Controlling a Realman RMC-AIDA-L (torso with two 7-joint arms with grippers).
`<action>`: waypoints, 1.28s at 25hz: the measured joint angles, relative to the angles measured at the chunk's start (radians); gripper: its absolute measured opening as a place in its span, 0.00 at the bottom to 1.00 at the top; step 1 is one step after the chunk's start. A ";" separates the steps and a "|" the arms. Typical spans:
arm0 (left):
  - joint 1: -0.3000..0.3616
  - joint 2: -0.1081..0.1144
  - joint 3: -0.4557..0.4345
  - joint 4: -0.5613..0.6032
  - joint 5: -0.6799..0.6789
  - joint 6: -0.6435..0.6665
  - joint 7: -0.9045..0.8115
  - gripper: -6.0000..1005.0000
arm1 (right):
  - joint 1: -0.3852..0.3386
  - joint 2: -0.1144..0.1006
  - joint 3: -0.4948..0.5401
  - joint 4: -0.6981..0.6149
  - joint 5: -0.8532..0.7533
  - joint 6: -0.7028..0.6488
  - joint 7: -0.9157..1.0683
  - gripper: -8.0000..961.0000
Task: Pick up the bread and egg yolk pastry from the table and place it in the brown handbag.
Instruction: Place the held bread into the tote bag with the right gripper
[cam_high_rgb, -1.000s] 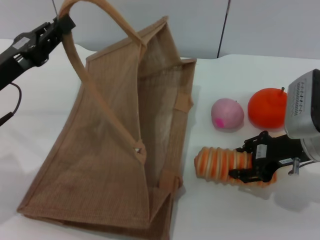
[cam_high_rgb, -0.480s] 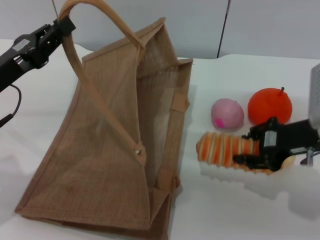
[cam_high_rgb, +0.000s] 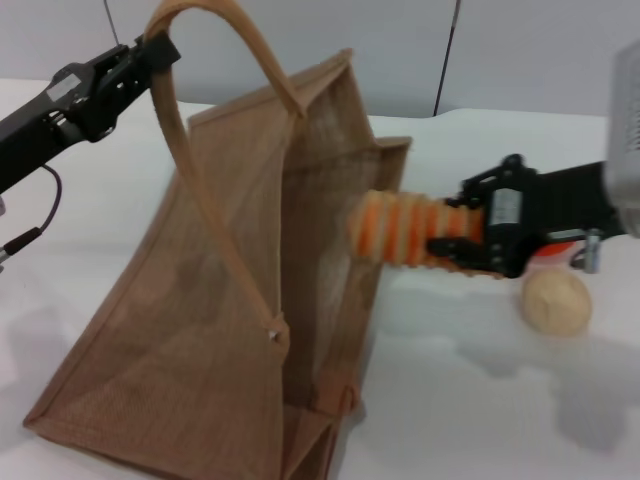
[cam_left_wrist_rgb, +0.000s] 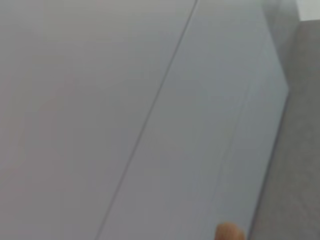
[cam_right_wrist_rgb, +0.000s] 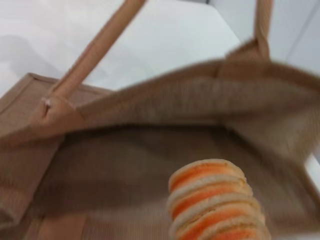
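Note:
My right gripper (cam_high_rgb: 462, 238) is shut on the bread (cam_high_rgb: 405, 231), a ridged orange and cream log held in the air, its free end at the open mouth of the brown handbag (cam_high_rgb: 200, 340). The right wrist view shows the bread (cam_right_wrist_rgb: 215, 202) pointing into the handbag's opening (cam_right_wrist_rgb: 150, 165). My left gripper (cam_high_rgb: 155, 55) is shut on the handbag's tan strap handle (cam_high_rgb: 215, 20) and holds it up, keeping the mouth open. The egg yolk pastry (cam_high_rgb: 556, 302), a pale round bun, lies on the table below the right arm.
An orange fruit (cam_high_rgb: 562, 240) shows only as a sliver behind the right gripper. The white table (cam_high_rgb: 470, 400) runs to a grey wall at the back. The left wrist view shows only wall and a tip of the strap (cam_left_wrist_rgb: 229, 232).
My right gripper lifted the bread off the table and carried it left to the handbag's mouth. The egg yolk pastry came into view. The left gripper raised the strap slightly rightward.

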 joint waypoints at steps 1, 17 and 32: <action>-0.004 0.000 0.000 0.000 0.003 -0.007 -0.002 0.13 | 0.007 0.001 -0.029 -0.008 0.007 0.013 0.007 0.43; -0.045 0.007 -0.025 0.002 -0.009 -0.098 -0.044 0.13 | 0.156 0.002 -0.622 0.036 -0.090 0.459 0.169 0.38; -0.076 0.019 -0.028 0.000 -0.058 -0.156 -0.083 0.13 | 0.254 0.009 -0.994 0.261 -0.071 1.002 0.170 0.36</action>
